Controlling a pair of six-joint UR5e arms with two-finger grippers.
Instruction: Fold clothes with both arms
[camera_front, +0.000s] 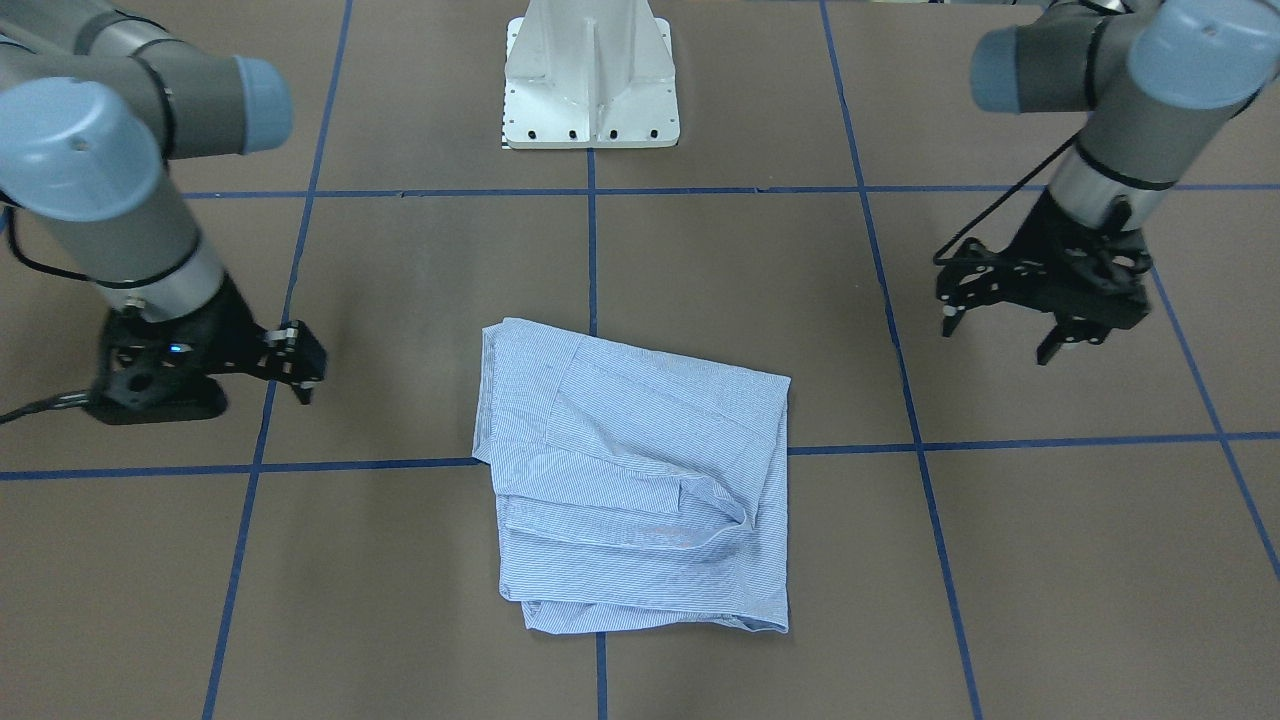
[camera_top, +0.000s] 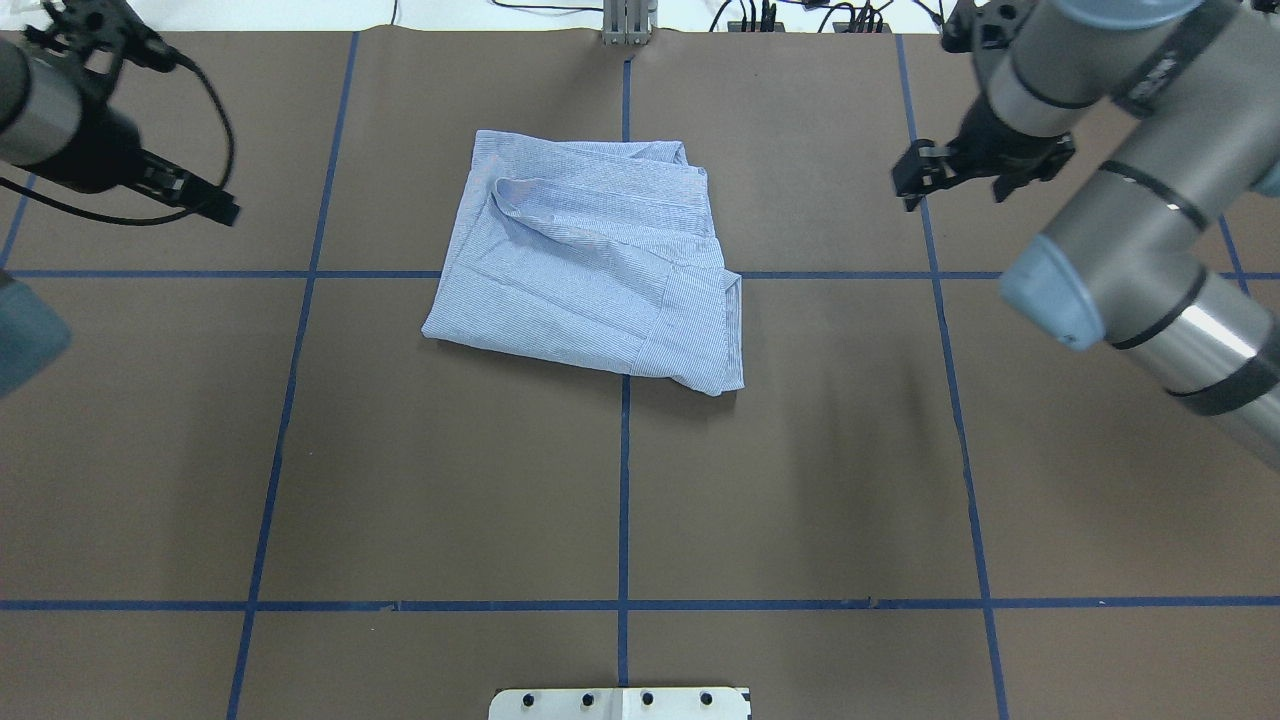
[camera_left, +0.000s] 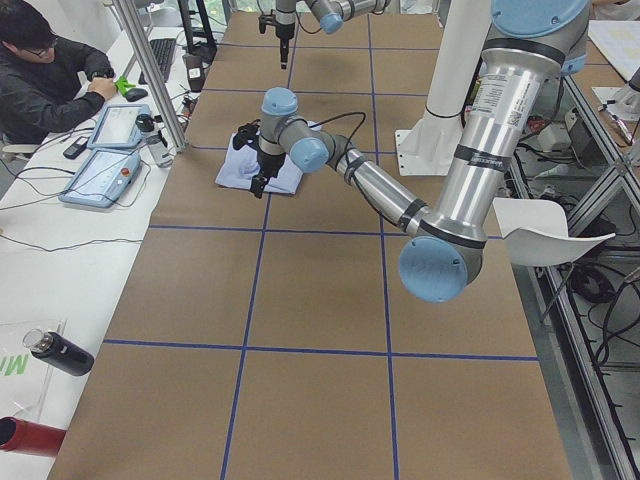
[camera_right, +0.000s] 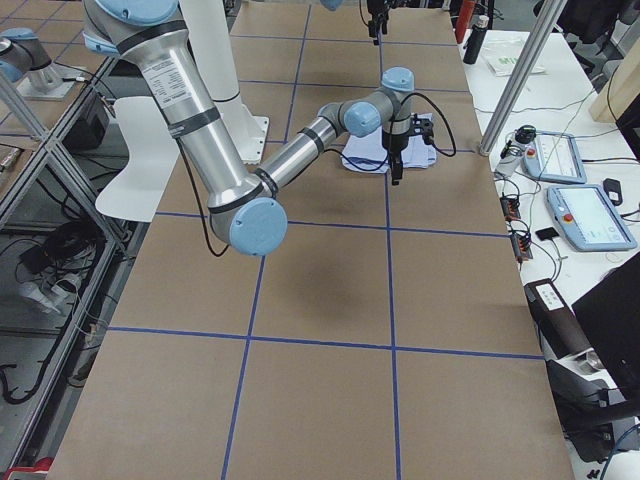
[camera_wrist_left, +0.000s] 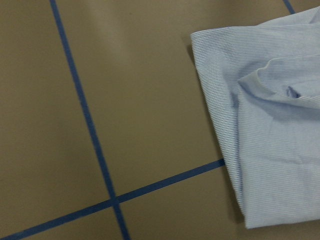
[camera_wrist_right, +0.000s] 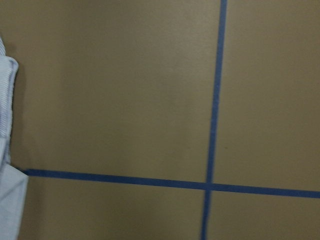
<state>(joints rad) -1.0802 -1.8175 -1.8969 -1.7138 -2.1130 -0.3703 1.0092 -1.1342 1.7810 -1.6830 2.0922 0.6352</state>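
folded light blue striped cloth shirt (camera_front: 640, 480): flat, touching neither claw | black left gripper (camera_front: 997, 344): spread wide, well to its left | black right gripper (camera_top: 952, 192): spread wide, well right

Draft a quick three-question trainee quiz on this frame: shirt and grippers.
1. True or false: the left black two-finger gripper holds the light blue striped folded shirt.
2. The shirt lies: A) between the grippers, touching neither; B) pinned under one; C) draped over an arm.
3. Fill in: the right black gripper is ____.
Key: 1 false; 2 A; 3 open.
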